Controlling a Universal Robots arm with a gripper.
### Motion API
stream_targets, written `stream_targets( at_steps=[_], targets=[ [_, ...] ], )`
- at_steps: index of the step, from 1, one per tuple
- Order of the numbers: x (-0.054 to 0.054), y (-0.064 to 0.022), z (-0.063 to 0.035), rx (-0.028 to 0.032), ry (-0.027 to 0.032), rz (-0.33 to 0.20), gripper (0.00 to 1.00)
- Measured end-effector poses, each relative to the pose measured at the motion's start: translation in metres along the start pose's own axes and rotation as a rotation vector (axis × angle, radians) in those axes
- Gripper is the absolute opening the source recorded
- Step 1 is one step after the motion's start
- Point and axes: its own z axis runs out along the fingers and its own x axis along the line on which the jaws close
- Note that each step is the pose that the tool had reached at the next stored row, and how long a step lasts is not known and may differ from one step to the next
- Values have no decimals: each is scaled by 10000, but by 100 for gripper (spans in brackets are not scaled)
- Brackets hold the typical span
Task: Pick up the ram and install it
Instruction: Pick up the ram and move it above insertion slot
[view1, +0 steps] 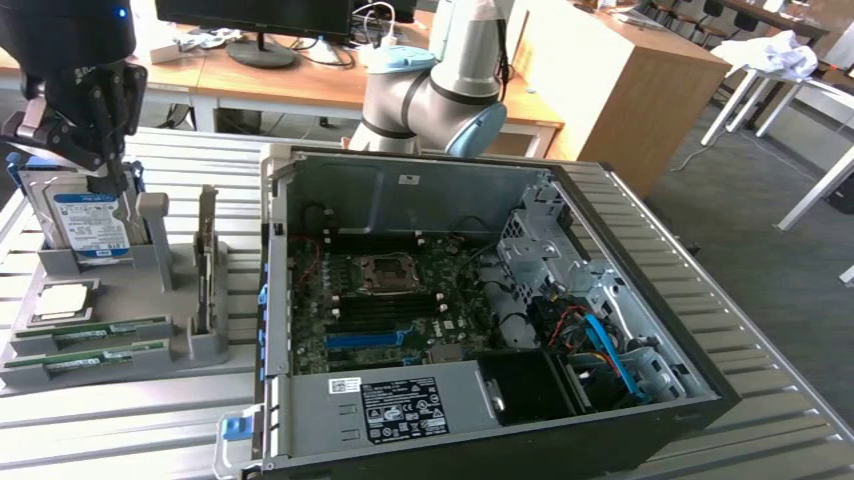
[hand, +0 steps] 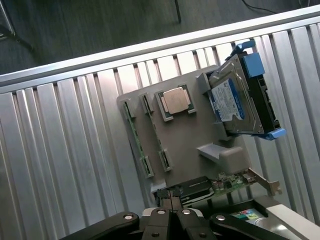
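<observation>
The tool (view1: 118, 178) hangs over the gray tray (view1: 160, 290), off to the side of the hard drive (view1: 87, 225) that stands in it. Its two fingers are pressed together and they hold nothing. In the wrist view the tool (hand: 170, 197) points down at the tray (hand: 200, 135).

The ram (view1: 94, 329) sits on its thin edge in a slot not far from the tool. The square silver chip (view1: 60, 300) lies between the hard drive and the ram. In the wrist view the ram (hand: 137, 137) is the long green stick along one side of the tray. The open computer box (view1: 494, 300) stands on the table (view1: 747, 440), to the exterior view's right of the tray.

I think the job is at its very start, the pick-up step, as the ram is not yet touched. A good grab calls for the fingers to spread, to be right over the stick and to line up with its long sides. The stick is thin, so the aim has to be careful.
</observation>
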Motion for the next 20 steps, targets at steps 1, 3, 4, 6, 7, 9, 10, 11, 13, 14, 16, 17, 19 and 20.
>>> stream_targets(
  at_steps=[1, 3, 4, 6, 7, 9, 10, 11, 13, 14, 16, 17, 19, 20],
  targets=[
    [0, 0, 0, -2, 3, -85, 10],
    [0, 1, 0, -7, 11, -259, 10],
    [0, 1, 0, -8, 15, -345, 10],
    [0, 2, 0, -13, 23, -516, 10],
    [0, 2, 0, -14, 26, -607, 10],
    [0, 2, 0, -19, 34, -798, 10],
    [1, 2, 0, -21, 39, -894, 10],
    [1, 2, 0, -23, 42, -989, 10],
    [0, 2, 0, -28, 51, -1186, 10],
    [1, 2, 1, -30, 55, -1298, 10],
    [1, 3, 0, -35, 64, -1497, 10],
    [1, 3, 0, -38, 69, -1596, 10],
    [1, 3, 0, -42, 77, -1794, 10],
    [1, 3, 0, -44, 81, -1891, 10]
  ],
)
